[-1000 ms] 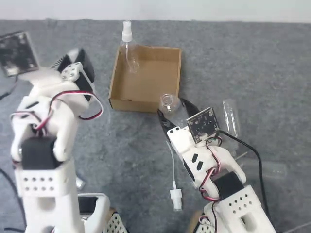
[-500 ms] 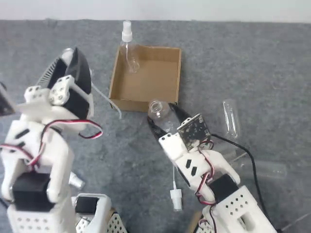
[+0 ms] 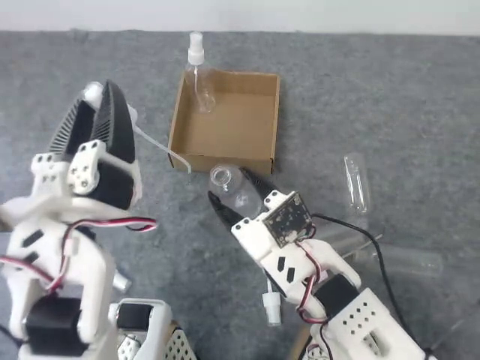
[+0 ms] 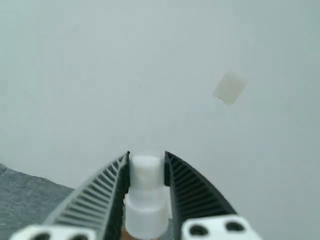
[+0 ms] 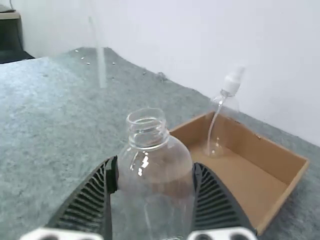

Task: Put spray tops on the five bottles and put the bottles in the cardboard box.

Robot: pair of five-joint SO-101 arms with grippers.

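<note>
My right gripper [image 3: 234,196] is shut on an open-mouthed clear bottle [image 3: 225,182], held upright just in front of the cardboard box [image 3: 264,124]. In the right wrist view the bottle [image 5: 152,167] stands between the ribbed fingers [image 5: 87,200]. My left gripper [image 3: 99,112] hangs left of the box, shut on a white spray top [image 4: 146,195] whose thin dip tube [image 3: 161,151] slants toward the box's front corner. One capped bottle [image 3: 199,75] leans in the box's far left corner, also visible in the right wrist view [image 5: 221,112].
Three uncapped clear bottles lie on the grey mat to the right, one [image 3: 356,181] near the box and two [image 3: 401,259] closer in. A loose spray top [image 3: 271,304] lies beside the right arm's base. Another small white piece [image 3: 120,282] lies by the left arm.
The right gripper carried the bottle leftward along the box front. The left arm swung up and turned, so the spray top's tube now points toward the box corner.
</note>
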